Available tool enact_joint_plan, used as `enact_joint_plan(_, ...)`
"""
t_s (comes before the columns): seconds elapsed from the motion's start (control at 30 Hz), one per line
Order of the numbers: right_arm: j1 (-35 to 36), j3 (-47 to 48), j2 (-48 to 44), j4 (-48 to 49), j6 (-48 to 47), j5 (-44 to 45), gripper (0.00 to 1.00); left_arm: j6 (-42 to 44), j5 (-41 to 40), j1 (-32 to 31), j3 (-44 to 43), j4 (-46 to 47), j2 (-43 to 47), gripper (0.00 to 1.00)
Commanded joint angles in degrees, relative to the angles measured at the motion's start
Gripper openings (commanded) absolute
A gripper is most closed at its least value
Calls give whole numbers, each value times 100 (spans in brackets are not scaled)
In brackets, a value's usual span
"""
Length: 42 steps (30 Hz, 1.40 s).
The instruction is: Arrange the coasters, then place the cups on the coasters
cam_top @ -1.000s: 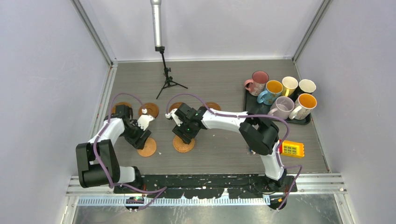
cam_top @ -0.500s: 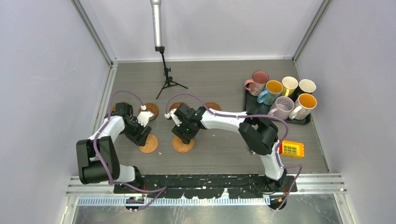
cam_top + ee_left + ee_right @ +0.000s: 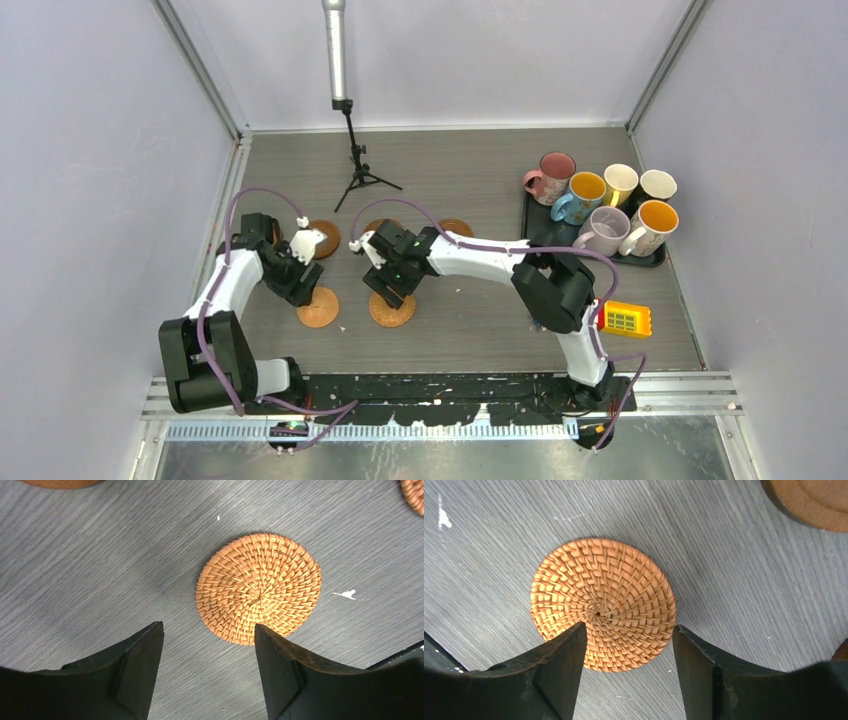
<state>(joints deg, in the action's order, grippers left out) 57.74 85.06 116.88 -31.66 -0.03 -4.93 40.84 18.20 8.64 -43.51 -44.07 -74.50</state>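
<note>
Two woven orange-brown coasters lie flat on the grey table. My left gripper hangs open just behind one coaster; in the left wrist view that disc lies beyond my empty fingers. My right gripper is open above the other coaster, whose near part shows between my fingers in the right wrist view. Dark coasters sit further back. Several cups, among them pink, blue and white, stand at the far right.
The cups stand on a black tray. A yellow toy phone lies near the right arm's base. A small tripod stands at the back centre. Walls close the table on three sides.
Both grippers have opened a little wider. The left gripper has drawn back from its woven coaster, so more of the disc shows; the right has shifted slightly the same way.
</note>
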Motion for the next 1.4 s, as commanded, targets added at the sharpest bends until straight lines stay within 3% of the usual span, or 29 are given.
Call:
enact_joint_plan(0.0, 38, 344, -447, 54, 147, 12, 69, -92, 345, -19, -314, -348, 380, 70)
enact_joint_plan(0.3, -590, 462, -1206, -511, -177, -344, 74, -503, 947, -15, -936, -772, 536, 78)
enact_joint_plan(0.77, -3391, -412, -2385, -1610, -804, -179, 74, -912, 947, -84, -1421, -829, 561, 80)
enact_joint_plan(0.93, -4169, -345, -2109, -1562, -835, -82, 72, -1070, 992, -162, -1510, -777, 565, 80)
enact_joint_plan(1.2, -4633, 141, -1315, -1580, -657, 287, 68, -1153, 840, -363, -1732, -727, 452, 80)
enact_joint_plan(1.37, -4702, -119, -1119, -1372, -738, 572, 54, -1156, 814, -361, -1757, -732, 469, 80)
